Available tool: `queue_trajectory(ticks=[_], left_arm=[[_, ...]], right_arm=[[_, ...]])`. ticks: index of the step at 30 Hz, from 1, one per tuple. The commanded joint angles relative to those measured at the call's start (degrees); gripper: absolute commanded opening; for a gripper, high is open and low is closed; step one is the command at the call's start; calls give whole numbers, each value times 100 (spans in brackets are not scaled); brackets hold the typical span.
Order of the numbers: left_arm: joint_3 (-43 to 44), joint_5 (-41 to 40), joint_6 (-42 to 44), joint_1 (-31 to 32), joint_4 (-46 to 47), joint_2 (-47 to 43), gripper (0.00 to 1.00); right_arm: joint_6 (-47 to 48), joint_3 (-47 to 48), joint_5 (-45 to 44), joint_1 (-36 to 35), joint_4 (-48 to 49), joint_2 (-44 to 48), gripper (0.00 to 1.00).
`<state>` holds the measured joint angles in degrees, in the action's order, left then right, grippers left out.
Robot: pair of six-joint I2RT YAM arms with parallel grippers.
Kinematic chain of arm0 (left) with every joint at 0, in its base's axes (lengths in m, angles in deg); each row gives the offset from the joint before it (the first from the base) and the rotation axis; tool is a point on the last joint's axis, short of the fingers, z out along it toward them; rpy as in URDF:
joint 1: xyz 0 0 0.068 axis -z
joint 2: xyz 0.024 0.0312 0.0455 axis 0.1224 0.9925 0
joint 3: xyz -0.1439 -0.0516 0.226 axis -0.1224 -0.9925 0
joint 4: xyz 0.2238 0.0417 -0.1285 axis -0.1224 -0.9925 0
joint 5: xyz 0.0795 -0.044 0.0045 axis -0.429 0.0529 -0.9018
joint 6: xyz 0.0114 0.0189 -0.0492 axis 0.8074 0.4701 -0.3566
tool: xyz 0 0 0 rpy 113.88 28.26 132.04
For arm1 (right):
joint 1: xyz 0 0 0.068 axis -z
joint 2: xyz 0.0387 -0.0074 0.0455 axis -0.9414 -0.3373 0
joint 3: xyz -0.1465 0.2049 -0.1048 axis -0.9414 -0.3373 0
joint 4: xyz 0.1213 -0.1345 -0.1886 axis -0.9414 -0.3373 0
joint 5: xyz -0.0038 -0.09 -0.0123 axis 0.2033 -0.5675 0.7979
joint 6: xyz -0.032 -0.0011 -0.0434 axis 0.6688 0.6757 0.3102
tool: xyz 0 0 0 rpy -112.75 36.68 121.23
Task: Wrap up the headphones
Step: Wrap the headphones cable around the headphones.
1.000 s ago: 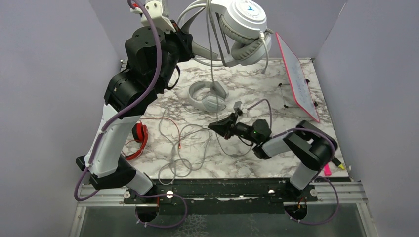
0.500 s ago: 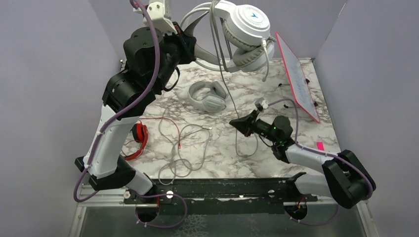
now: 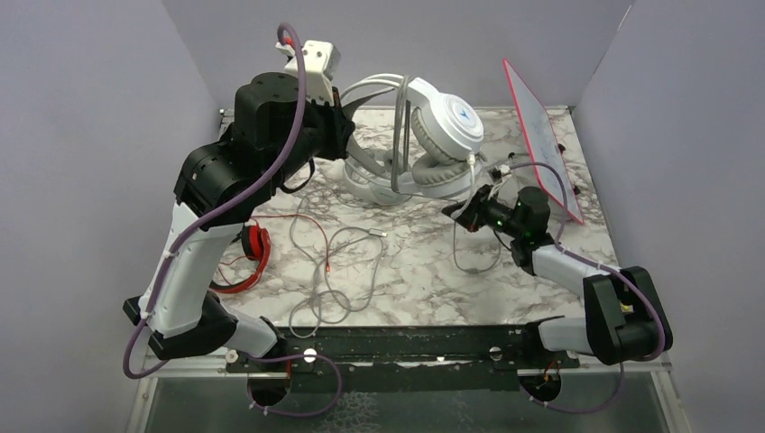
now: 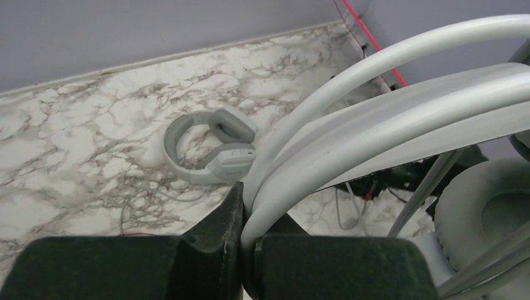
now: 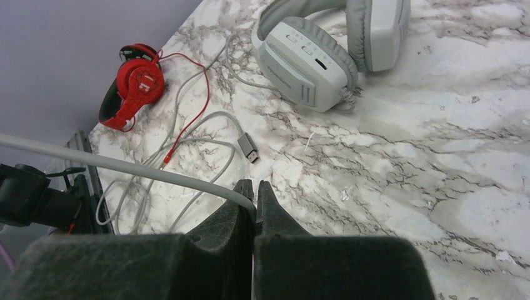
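My left gripper [image 3: 346, 124] is shut on the headband of the white-silver headphones [image 3: 444, 128], which hang above the back of the table; the band [image 4: 375, 94] runs out from between my fingers [image 4: 248, 209]. My right gripper [image 3: 460, 215] is shut on their thin grey cable [image 5: 125, 165], which enters my jaws from the left [image 5: 255, 189]. A light grey headset [image 4: 212, 150] lies on the marble under the raised one [image 5: 312, 56]. A red-and-black headset [image 3: 257, 248] with a red cable lies at the left [image 5: 134, 84].
A red-framed whiteboard [image 3: 544, 137] leans at the back right, close to my right gripper. Loose grey and red cables [image 3: 334, 262] sprawl over the middle left of the marble top, with a USB plug [image 5: 248, 147] among them. Grey walls enclose three sides.
The left arm has lowered the white-silver headphones toward the table. My right gripper has travelled right and toward the back with the cable in it, its arm folding back.
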<state>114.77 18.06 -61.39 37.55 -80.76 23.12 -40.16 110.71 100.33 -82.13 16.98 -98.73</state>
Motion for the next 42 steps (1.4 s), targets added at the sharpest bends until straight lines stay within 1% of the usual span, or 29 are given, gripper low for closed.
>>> queue_trajectory(ticks=[1,4,8,9,11,14,17,21,27,33,37,40,42], left_arm=[[-318,1163,290,-8,140,-535,0],[-940,1825,539,-2,98,-699,0],[-1969,2551,851,17,75,-921,0],[-2188,2626,939,86,72,-947,0],[-2502,2410,1045,323,-61,-882,0],[-2696,1713,1052,939,-322,-606,0],[-3001,1073,1058,1255,-599,-407,0],[-3500,614,1028,1344,-635,-431,0],[-4221,19,841,1546,-634,-243,0],[-4729,-413,623,1580,-598,-133,0],[-4929,-714,535,1580,-599,77,0],[-4874,-827,508,1580,-574,211,0],[-4803,-1105,456,1580,-574,322,0]], right_arm=[[231,443,-271,152,-1235,-60,0],[490,887,-179,155,-1561,-235,0],[786,1667,-310,155,-2334,-465,0],[865,1920,-395,155,-2615,-550,0],[916,2378,-607,155,-3080,-742,0],[1043,2917,-821,155,-3601,-937,0],[1161,3218,-1064,164,-3835,-843,0],[1327,3667,-1412,297,-4272,-746,0],[1515,4440,-1296,384,-5075,-768,0],[1840,5049,-1542,384,-5898,-444,0],[1898,5320,-1362,384,-6341,-252,0],[1936,5443,-1032,384,-6602,-174,0],[1882,5449,-778,376,-6711,-136,0]])
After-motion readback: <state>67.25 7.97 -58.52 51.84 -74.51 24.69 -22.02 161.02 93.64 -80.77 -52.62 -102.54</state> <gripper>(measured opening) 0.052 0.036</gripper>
